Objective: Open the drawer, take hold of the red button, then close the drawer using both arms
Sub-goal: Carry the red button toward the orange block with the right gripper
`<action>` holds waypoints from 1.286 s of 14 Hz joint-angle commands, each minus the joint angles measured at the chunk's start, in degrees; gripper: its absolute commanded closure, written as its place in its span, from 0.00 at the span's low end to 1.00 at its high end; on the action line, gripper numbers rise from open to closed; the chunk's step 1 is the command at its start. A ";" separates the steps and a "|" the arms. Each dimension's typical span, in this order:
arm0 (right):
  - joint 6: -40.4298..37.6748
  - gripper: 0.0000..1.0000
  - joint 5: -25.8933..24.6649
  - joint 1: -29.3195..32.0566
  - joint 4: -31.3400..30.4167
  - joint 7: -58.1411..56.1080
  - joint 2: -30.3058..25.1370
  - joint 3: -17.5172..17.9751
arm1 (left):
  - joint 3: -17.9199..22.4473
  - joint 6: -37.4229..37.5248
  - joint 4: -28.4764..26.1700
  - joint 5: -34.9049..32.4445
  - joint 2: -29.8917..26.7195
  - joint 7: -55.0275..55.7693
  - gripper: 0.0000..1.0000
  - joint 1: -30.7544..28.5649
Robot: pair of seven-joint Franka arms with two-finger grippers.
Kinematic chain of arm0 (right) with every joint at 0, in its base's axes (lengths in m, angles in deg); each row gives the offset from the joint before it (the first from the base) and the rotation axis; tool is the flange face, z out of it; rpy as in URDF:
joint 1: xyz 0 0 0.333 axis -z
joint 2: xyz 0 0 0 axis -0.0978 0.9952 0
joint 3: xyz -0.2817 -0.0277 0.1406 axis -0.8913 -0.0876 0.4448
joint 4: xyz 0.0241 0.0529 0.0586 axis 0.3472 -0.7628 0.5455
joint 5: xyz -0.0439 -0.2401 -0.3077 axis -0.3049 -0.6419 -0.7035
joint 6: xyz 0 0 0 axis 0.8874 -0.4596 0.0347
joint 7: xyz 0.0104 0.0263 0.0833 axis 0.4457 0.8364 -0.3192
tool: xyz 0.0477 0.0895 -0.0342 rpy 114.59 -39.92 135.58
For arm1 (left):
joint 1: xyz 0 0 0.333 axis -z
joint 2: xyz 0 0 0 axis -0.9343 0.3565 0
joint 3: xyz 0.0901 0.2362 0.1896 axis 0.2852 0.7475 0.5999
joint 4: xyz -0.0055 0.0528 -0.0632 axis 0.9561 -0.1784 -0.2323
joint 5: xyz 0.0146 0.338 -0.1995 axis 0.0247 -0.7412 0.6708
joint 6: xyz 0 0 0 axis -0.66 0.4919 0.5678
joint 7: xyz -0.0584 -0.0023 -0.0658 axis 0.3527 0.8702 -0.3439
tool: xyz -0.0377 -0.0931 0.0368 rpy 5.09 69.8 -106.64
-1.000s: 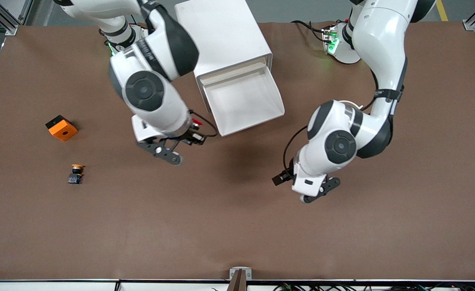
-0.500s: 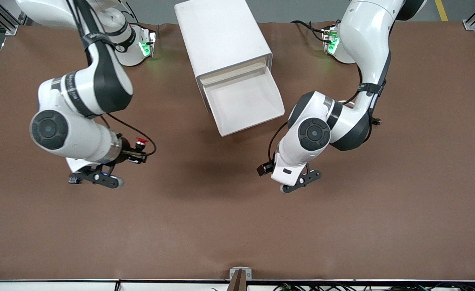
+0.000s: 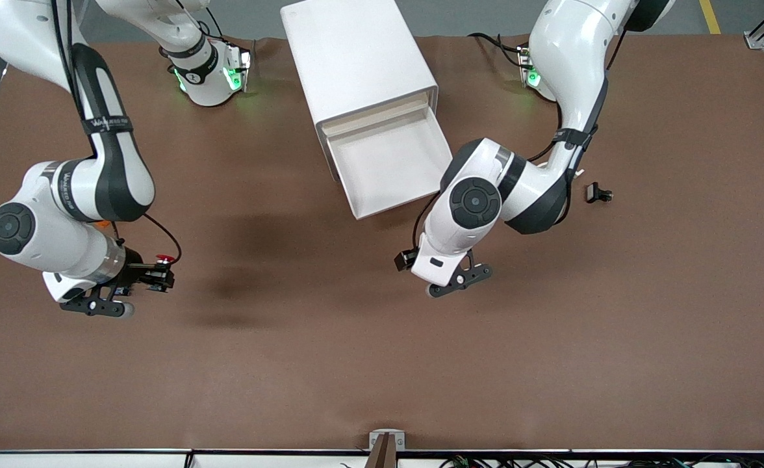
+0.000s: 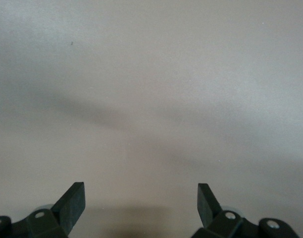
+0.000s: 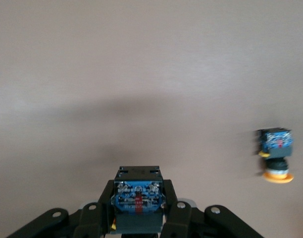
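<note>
The brown worktop [image 3: 330,364] lies bare along its edge nearest the front camera and across its middle; the white cabinet [image 3: 356,58] stands between the two arm bases, its drawer [image 3: 388,162] pulled out and showing nothing inside; a small black part [image 3: 598,193] lies toward the left arm's end. The left pincer [image 3: 458,281] hangs over bare worktop, nearer the camera than the drawer, its fingers [image 4: 72,203] spread wide with nothing between them; the right pincer [image 3: 136,278] is over the right arm's end of the worktop, clamped on the button [image 3: 163,261], whose blue-and-black base [image 5: 137,194] sits between its fingers; the orange-yellow-capped button [image 5: 275,152] lies on the worktop just beside it.
</note>
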 commanded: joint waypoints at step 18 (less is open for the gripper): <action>14.78 1.00 -0.55 7.55 -2.20 -8.53 10.60 1.20 | -5.85 -1.51 -17.56 -0.15 -8.39 1.78 0.00 4.20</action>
